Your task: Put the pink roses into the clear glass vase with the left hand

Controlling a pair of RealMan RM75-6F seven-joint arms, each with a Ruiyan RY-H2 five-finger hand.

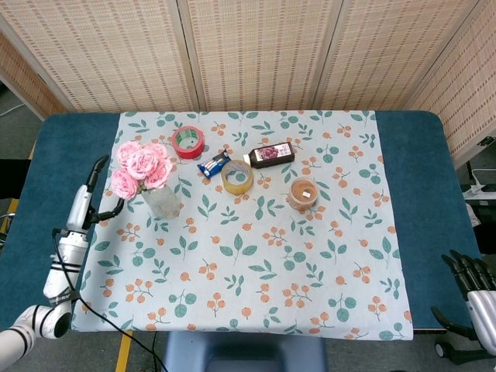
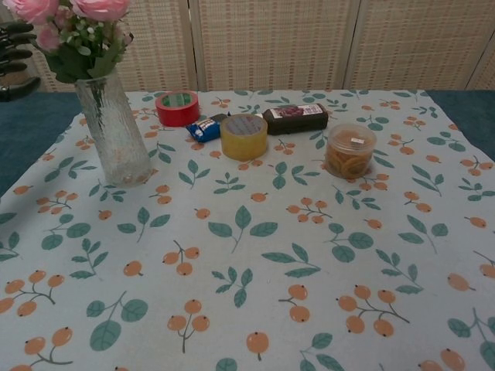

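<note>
left hand (image 1: 91, 203) fingers spread, empty, beside vase | pink roses (image 1: 140, 166) upright in clear glass vase (image 2: 114, 129), blooms up

The right hand (image 1: 473, 280) is cut off by the head view's right edge; the left hand (image 2: 15, 58) shows in the chest view only as dark fingers at the left edge; the pink roses (image 2: 73, 11) are cropped by that view's top edge.
</note>
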